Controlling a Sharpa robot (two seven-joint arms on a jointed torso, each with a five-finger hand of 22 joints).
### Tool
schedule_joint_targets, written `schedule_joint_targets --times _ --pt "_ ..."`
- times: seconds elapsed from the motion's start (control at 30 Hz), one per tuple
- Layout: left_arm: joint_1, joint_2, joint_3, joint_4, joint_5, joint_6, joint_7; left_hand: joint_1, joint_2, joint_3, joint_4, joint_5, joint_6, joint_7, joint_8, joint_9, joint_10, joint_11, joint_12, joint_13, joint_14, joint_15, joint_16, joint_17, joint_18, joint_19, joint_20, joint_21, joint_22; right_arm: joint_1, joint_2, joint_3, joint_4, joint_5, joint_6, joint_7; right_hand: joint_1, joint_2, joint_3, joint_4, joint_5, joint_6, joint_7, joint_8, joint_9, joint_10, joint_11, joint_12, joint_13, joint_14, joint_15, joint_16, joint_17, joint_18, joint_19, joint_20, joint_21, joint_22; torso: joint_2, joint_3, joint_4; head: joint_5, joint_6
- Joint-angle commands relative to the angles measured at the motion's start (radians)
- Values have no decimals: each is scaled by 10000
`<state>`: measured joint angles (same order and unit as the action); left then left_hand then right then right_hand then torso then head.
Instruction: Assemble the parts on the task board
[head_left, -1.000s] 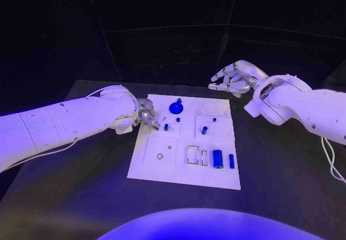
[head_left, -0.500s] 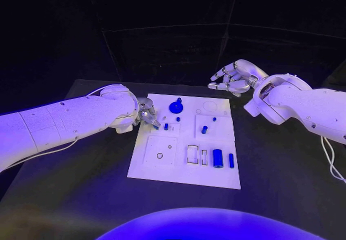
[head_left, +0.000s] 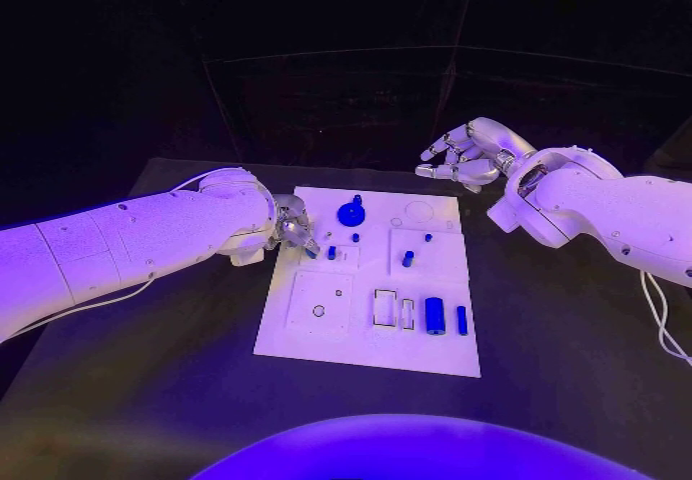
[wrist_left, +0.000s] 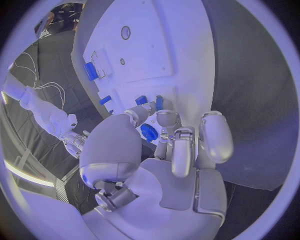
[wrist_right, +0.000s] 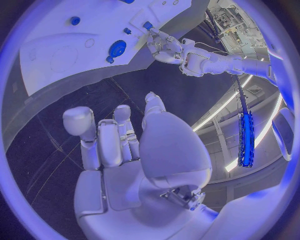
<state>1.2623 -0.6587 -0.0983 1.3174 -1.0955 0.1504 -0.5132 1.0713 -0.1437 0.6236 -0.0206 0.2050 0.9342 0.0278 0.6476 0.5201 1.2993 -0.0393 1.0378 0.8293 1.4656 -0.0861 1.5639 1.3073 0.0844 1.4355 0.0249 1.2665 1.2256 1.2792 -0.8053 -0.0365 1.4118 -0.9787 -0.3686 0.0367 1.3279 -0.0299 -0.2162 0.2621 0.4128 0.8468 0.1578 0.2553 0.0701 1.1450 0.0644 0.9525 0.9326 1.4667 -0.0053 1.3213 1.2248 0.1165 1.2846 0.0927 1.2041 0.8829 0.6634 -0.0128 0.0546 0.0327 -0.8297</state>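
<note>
Head view first: the left hand (head_left: 294, 228) has its fingertips down at the left edge of the task board (head_left: 332, 340), right by a small blue peg (head_left: 330, 254) standing in the board. Its fingers are curled close together, but I cannot tell if they pinch anything — the left wrist view shows the fingertips (wrist_left: 167, 120) hanging over little blue parts without a clear grip. Next to them sits a round blue knob (head_left: 352, 213). More blue parts lie further off: a short peg (head_left: 408, 259) in the middle and a fat blue cylinder (head_left: 436, 316) near the board's near edge.

The right hand (head_left: 464, 158) floats up past the far right corner of the board, well away from every part, fingers loosely bent and holding nothing.

My guess is the left hand is busy with the small peg. Next it needs to open and let go of it.
</note>
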Motion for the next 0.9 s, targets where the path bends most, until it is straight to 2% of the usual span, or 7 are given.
schedule_joint_targets --times 0.03,0.27,0.5,0.67,0.73,0.9 --pt "-36 3 -33 16 -64 327 -51 -140 -24 -198 55 -19 138 5 -73 -56 95 -18 83 89 1046 -101 55 2606 -29 23 -88 39 34 19 8 7 9 24 -47 72 9 52 -44 0 61 -20 -45 41 -13 -11 10 -23 10 241 -91 -41 4 97 -33 -25 -46 -8 0 -6 4 -1 -7" --pt "-36 1 -33 16 -64 264 -45 -150 35 -377 119 -13 243 -22 -96 -116 183 -40 225 277 1052 -118 69 2635 -43 53 -107 91 105 19 30 6 -20 24 3 44 9 52 -44 0 61 -20 -45 41 -13 -11 10 -23 10 241 -91 -41 4 97 -33 -25 -46 -8 -6 -8 20 17 -9" --pt "-36 14 -33 -11 -64 171 -40 -213 104 -550 232 -12 315 -30 -127 -175 222 -53 273 343 1052 -135 69 2635 -52 73 -122 121 148 19 37 6 -28 24 15 32 9 52 -44 0 61 -20 -45 41 -13 -11 10 -23 10 241 -91 -41 4 97 -33 -25 -46 -8 -2 -3 -4 34 -1" --pt "-36 48 -32 -24 -64 189 -59 -417 215 -809 488 -11 407 -36 -161 -249 286 -56 358 462 1052 -139 69 2635 -67 103 -133 169 218 19 38 6 -30 24 14 29 9 52 -44 0 61 -20 -45 41 -13 -11 10 -23 10 241 -91 -41 4 97 -33 -25 -46 -8 -1 0 -9 36 -4" --pt "-36 64 -32 -38 -64 186 -67 -630 271 -977 697 -16 453 -27 -177 -284 313 -48 395 514 1052 -133 69 2635 -69 108 -131 172 229 19 37 6 -30 24 12 28 9 52 -44 0 61 -20 -45 41 -13 -11 10 -23 10 241 -91 -41 4 97 -33 -25 -46 -8 -1 3 -7 29 3" --pt "-36 107 -31 -117 -65 144 -83 -909 293 -1430 1000 -24 522 -22 -207 -355 333 -44 434 577 1052 -133 69 2635 -73 119 -130 183 263 19 37 6 -28 24 5 26 6 61 -55 4 83 -19 -47 46 -13 -4 9 -44 -26 242 -92 -56 -8 101 -34 -26 -65 -34 2 4 1 25 3"
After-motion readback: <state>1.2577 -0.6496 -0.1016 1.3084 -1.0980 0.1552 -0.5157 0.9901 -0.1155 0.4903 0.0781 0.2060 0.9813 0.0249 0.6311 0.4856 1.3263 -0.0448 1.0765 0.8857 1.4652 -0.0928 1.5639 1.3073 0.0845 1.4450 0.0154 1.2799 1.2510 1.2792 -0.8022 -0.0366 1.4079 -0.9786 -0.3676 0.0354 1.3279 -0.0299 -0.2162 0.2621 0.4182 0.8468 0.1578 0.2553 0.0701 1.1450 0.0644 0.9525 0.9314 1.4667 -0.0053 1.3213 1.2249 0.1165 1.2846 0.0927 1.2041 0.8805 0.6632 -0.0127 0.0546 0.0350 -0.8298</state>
